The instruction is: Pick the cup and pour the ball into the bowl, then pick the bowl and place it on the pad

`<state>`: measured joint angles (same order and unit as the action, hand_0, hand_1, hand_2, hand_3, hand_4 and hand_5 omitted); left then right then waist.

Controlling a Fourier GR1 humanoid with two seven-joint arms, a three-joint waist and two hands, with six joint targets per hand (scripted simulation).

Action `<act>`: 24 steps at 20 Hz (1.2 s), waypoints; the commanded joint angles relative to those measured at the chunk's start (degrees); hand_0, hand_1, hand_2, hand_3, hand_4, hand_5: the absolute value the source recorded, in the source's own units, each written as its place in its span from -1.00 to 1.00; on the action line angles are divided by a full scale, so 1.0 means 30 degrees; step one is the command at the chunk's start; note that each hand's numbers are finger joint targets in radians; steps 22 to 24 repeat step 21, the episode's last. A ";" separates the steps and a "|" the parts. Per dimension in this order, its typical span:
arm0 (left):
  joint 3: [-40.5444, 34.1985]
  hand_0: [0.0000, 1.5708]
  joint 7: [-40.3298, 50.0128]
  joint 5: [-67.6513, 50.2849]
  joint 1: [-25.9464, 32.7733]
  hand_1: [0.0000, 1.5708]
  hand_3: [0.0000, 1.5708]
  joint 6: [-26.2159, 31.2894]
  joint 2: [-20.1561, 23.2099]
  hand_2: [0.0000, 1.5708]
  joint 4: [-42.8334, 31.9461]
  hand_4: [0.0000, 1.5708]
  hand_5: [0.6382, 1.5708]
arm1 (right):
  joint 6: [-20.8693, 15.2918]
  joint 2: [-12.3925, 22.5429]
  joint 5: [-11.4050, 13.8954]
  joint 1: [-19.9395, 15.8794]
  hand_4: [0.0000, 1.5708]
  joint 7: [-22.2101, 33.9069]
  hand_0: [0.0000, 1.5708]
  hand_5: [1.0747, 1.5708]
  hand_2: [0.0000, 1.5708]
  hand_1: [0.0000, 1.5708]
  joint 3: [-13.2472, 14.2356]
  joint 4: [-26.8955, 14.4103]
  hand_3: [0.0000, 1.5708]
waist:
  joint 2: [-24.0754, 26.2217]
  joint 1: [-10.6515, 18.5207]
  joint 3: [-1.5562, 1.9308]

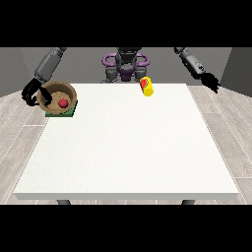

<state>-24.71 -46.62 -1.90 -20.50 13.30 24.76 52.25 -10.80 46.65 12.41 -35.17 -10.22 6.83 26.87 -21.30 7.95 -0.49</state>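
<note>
table (128,147): white, large, seen from across; robot (125,64) small at the far edge.

bowl (58,96): brown, wooden look, at the table's far corner on the view's left. it sits on the pad, tilted slightly so its opening faces the camera.

ball (63,103): red, inside the bowl, low against the near wall.

pad (61,113): dark green, flat, under the bowl; only its near edge and right corner show.

cup (146,86): yellow, lying on its side near the table's far edge, just right of the robot's middle. its side shows a red mark toward the view's upper left. well apart from the bowl.

hand at the view's left (32,93): black, at the bowl's left rim, fingers curled around the rim's outer side; it grips the bowl.

hand at the view's right (212,81): black, off the table beyond its far right corner, holding nothing, touching nothing. fingers hang down; whether they are straight or curled i cannot tell.
</note>
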 commanded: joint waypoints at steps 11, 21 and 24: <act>-0.0817 -1.00 0.1839 -0.1880 0.2412 -1.00 -1.00 0.1489 0.0748 -1.00 0.2966 0.08 0.15 | 0.2880 0.0713 -0.4389 -0.1186 -1.00 0.0711 -1.00 -0.34 -0.18 -1.00 0.4609 -0.3299 -0.77 | 0.0430 -0.0183 0.0224; -0.0411 -1.00 0.1477 -0.0935 0.2359 -1.00 -1.00 0.0433 0.0277 -1.00 0.0981 0.12 0.23 | 0.6154 -0.0286 -0.5910 -0.2704 -0.36 0.0549 -1.00 0.20 -0.87 -1.00 0.5186 -0.1533 -0.53 | 0.2261 -0.0912 0.0136; -0.0411 -1.00 0.1477 -0.0935 0.2359 -1.00 -1.00 0.0433 0.0277 -1.00 0.0981 0.12 0.23 | 0.6154 -0.0286 -0.5910 -0.2704 -0.36 0.0549 -1.00 0.20 -0.87 -1.00 0.5186 -0.1533 -0.53 | 0.2261 -0.0912 0.0136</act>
